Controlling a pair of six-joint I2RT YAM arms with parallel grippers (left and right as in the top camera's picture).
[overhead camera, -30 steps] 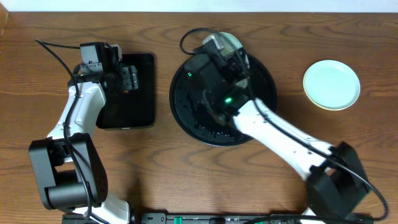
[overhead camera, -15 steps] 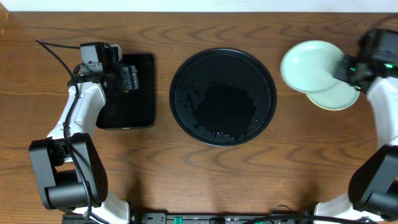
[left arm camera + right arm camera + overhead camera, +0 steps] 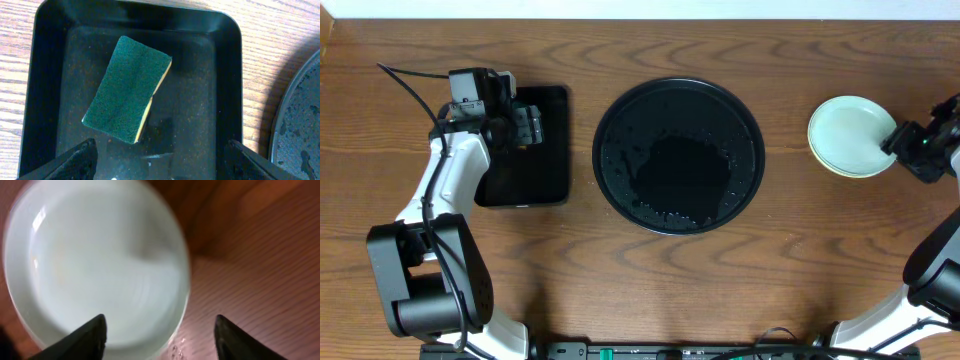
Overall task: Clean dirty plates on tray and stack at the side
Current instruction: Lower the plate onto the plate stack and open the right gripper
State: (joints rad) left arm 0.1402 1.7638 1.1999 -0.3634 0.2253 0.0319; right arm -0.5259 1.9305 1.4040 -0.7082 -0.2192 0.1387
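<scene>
Plates (image 3: 850, 135) sit stacked at frame right, off the tray (image 3: 660, 108), as the task wants; your right fingers (image 3: 902, 143) stand wide beside them, left fingers (image 3: 527, 125) wide over the sponge (image 3: 127, 87)

The left gripper (image 3: 162, 167) gapes wide; the right gripper (image 3: 160, 332) stands parted, empty.

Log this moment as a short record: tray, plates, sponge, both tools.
round tray: wet, no plates on it
plates: stacked off the tray on the right side, pale mint one on top
sponge: green side up, lying in the rectangular tray
left tool: open, above the sponge, holding nothing
right tool: open, at the stack, holding nothing
</scene>
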